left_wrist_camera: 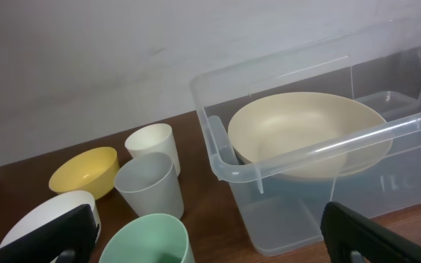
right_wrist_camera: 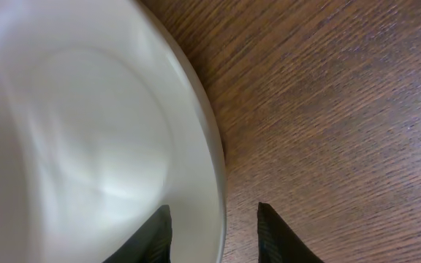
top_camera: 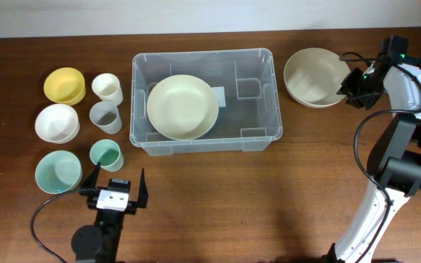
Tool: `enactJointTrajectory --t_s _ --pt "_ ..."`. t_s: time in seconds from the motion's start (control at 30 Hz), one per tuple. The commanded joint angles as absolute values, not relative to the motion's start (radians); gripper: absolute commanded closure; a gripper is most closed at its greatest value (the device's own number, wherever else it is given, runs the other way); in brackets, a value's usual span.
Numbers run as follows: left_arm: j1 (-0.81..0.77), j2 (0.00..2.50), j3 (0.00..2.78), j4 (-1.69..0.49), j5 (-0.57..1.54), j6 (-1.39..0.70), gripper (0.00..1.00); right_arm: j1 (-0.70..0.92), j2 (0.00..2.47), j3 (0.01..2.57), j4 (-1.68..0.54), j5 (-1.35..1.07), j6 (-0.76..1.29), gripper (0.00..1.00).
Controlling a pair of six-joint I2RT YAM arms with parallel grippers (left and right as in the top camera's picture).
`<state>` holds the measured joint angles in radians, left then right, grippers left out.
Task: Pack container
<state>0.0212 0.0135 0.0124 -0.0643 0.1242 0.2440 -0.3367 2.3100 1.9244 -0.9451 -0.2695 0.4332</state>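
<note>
overhead and wrist views, dark wooden table (top_camera: 269,204). the large rectangular clear plastic container (top_camera: 254,117) stands at the middle of the table towards the far edge, long side across the view. it holds one wide cream-coloured round bowl (top_camera: 182,107), which lies in its left half and leans on the left wall in the left wrist view.

my left gripper (top_camera: 118,183) hovers at the near edge of the table, in front of the container's near left corner and clear of it. its jaws are spread wide and hold nothing. from its wrist camera the container's rounded rim (left_wrist_camera: 320,150) fills the right side, and the small vessels stand to the left.

my right gripper (top_camera: 353,88) is to the right of the container, apart from it, at the right-hand rim of a second beige round bowl (top_camera: 313,77). this bowl rests on the table just beside the container's right wall. the jaws are partly apart and straddle the bowl's rim, one finger over the inside and one outside. bare wood shows between the outer finger and the rim, so nothing is clamped. whether the inner finger touches the bowl's wall i cannot tell.

left of the container, in two columns:
- outer column: a yellow bowl (top_camera: 64,85), a white bowl (top_camera: 56,122) and a mint-green bowl (top_camera: 58,171).
- inner column: a cream cup (top_camera: 107,88), a grey cup (top_camera: 105,116) and a green cup (top_camera: 107,154).

the green cup is the nearest to my left gripper.
</note>
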Motion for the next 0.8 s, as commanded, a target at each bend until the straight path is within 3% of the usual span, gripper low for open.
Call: enactJointTrajectory --t_s 0.0,0.47,0.77 --pt "0.027 0.006 0.009 -0.068 0.135 0.256 0.00 -0.332 2.325 1.907 -0.945 -0.250 0.423 0.66" --pt "0.027 0.006 0.009 -0.068 0.135 0.256 0.00 -0.332 2.362 1.907 -0.938 -0.250 0.423 0.67" --pt "0.027 0.006 0.009 -0.068 0.135 0.256 0.00 -0.332 2.363 1.907 -0.922 -0.251 0.423 0.82"
